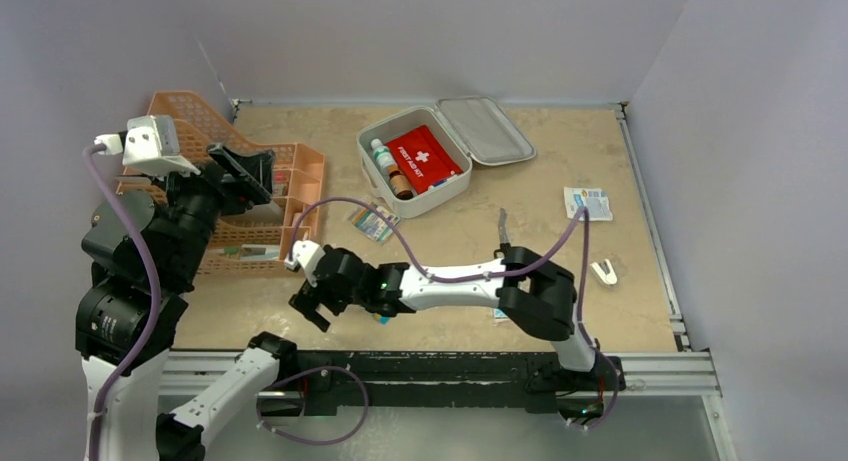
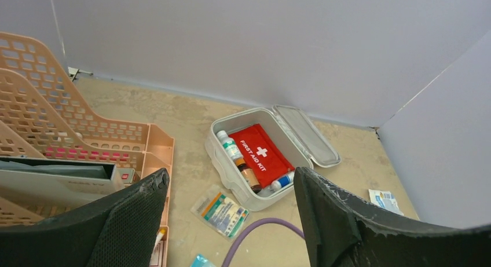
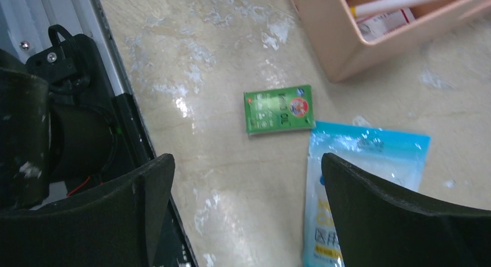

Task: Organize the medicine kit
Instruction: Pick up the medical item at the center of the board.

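Note:
The medicine kit (image 1: 425, 203) lies open at the table's back centre, its lid (image 1: 487, 131) flat to the right. Inside are a red first-aid pouch (image 1: 424, 158), a white bottle (image 1: 381, 156) and a brown bottle (image 1: 400, 184). The kit's wall (image 2: 224, 179) and the pouch (image 2: 260, 154) also show in the left wrist view. My left gripper (image 1: 250, 176) is open and empty, raised above the orange trays. My right gripper (image 1: 308, 309) is open and empty, low over the table's front left, above a green packet (image 3: 279, 109) and a blue-white sachet (image 3: 365, 163).
Orange mesh trays (image 1: 290, 186) holding papers and small items stand at the left. A printed packet (image 1: 372, 222) lies in front of the kit. A white sachet (image 1: 587, 203), a small white item (image 1: 604, 272) and a thin metal tool (image 1: 503, 224) lie at the right.

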